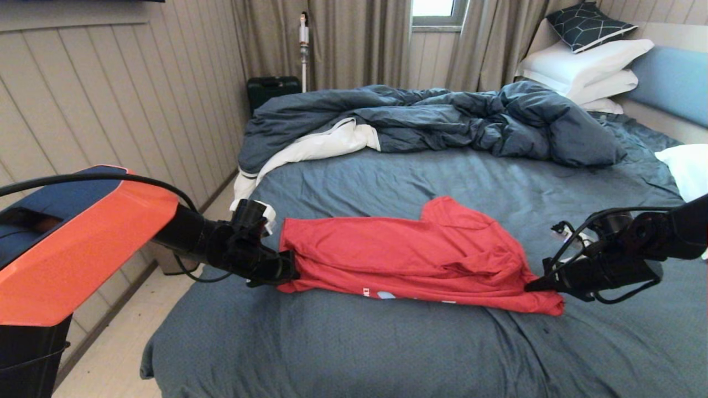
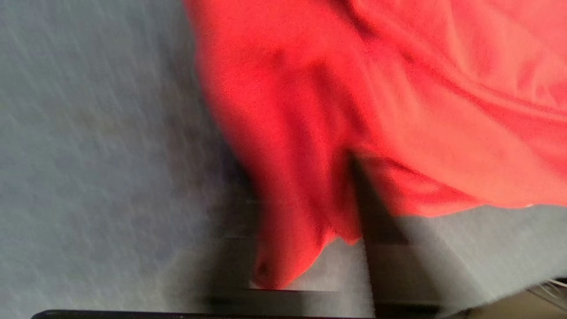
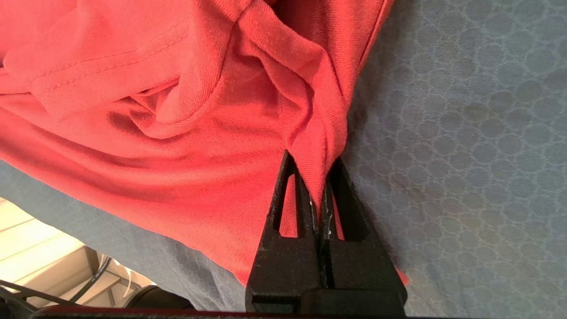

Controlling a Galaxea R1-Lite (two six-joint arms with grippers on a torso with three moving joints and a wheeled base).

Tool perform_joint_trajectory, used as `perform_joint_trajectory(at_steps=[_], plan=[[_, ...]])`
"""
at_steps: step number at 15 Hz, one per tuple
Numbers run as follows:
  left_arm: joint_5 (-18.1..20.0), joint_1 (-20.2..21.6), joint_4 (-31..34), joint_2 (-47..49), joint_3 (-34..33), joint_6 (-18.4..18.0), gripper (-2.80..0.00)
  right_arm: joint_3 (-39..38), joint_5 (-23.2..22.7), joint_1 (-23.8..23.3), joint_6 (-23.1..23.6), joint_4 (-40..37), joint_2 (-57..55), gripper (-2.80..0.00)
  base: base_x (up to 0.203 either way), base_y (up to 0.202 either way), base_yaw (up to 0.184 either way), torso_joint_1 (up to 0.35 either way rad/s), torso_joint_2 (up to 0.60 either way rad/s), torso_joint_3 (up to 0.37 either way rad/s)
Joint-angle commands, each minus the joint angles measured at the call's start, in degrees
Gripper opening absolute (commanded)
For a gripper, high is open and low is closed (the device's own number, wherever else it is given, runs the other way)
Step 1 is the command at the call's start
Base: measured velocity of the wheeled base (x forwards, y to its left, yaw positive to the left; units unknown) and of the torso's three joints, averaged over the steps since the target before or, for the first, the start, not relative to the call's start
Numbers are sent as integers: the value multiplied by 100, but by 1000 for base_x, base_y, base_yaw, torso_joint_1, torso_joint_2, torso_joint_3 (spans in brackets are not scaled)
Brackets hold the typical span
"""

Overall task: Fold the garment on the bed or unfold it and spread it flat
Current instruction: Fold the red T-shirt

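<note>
The red garment (image 1: pixel 404 254) lies stretched sideways across the near part of the bed (image 1: pixel 387 177), folded over itself, with a strip of white lettering showing at its near edge. My left gripper (image 1: pixel 290 270) is at the garment's left end. In the left wrist view, red cloth (image 2: pixel 354 88) runs down between the blurred fingers, and the left gripper (image 2: pixel 305 199) is shut on it. My right gripper (image 1: pixel 530 286) is at the garment's right end, near its front corner. It (image 3: pixel 312 164) is shut on a pinched fold of the red fabric (image 3: pixel 155 110).
A rumpled dark blue duvet (image 1: pixel 431 119) with white lining lies across the far half of the bed. White pillows (image 1: pixel 586 66) are stacked at the back right, and another pillow (image 1: pixel 688 168) lies at the right edge. A panelled wall and a strip of floor (image 1: pixel 110 354) run along the left.
</note>
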State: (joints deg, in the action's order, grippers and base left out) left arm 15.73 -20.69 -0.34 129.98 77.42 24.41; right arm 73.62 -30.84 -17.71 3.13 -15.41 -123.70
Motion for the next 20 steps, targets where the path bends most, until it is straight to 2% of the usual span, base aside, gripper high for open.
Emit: perform_joint_trajectory(at_steps=[1,6,10,15,20], plan=[[3,-83,-10,-141,-63,223,-280,-5,-18,5,3,-15,26,-280,0,0,0,0,0,0],[8,-189,61,-377,-96,468,-280,-89,-27,5,-6,-68,220,-280,0,0,0,0,0,0],[-9,-189,567,-742,-191,371,-280,-96,-48,-39,79,-528,536,-280,0,0,0,0,0,0],[-18,-181,1106,-1036,-377,-130,-280,-5,-45,-127,249,-1078,742,-280,0,0,0,0,0,0],[-18,-163,1623,-1313,-394,-474,-280,24,-53,-402,772,-1768,828,-280,0,0,0,0,0,0]])
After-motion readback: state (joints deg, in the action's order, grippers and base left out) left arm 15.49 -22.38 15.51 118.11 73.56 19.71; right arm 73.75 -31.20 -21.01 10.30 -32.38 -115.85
